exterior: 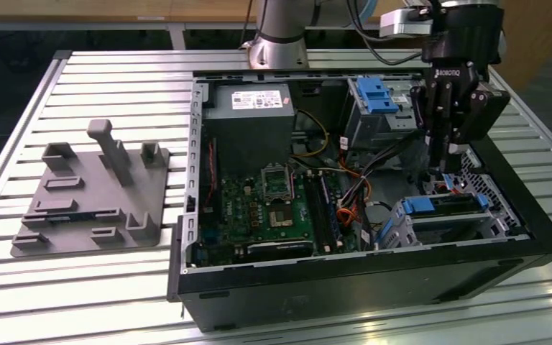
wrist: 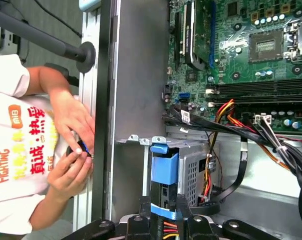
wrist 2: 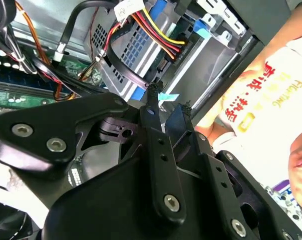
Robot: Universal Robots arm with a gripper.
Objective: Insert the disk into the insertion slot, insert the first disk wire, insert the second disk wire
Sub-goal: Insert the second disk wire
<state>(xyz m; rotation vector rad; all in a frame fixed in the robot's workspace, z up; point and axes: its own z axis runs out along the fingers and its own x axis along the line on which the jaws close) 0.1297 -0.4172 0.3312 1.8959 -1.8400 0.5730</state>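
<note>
A black computer case (exterior: pixel 353 284) lies open on a ribbed aluminium tabletop (exterior: pixel 113 72). There is plenty of print, some of it small: a white sticker with dark type on the grey steel power supply (exterior: pixel 256 100), pale lettering on the body of the black claw (exterior: pixel 441 176), and a white tag (wrist 2: pixel 125 7) on one cable. Red and orange characters run across the white shirt (wrist: pixel 13 125) of a person standing just outside the case wall, who holds a small dark object (wrist: pixel 78 149) in both hands. The disk (exterior: pixel 445 207) is a flat silver slab edged by a glossy, bright blue plastic bracket. It sits inside the cage (exterior: pixel 494 195), a boxy little frame of thin grey sheet metal punched with rows of holes, in the near corner of the case on the exterior view's right. In the first wrist view the blue end of the disk (wrist: pixel 164 167) lies against the cage (wrist: pixel 191 172) and its perforated wall. The claw (wrist: pixel 164 199) hangs at a slant over the disk, its tip close above the cage. In the second wrist view the claw (wrist 2: pixel 169 100) is matte black metal with bright screw heads, and it is not clenched on anything. Red, yellow and black wires (wrist 2: pixel 163 32) run to the end of the cage. Farther back stands a taller grey bay (exterior: pixel 376 97) with a blue latch, and a green circuit board (exterior: pixel 276 208) covers the case floor. A dull grey plastic fixture (exterior: pixel 94 194) with pegs and pockets rests on the tabletop at the exterior view's left, apart from the case.
</note>
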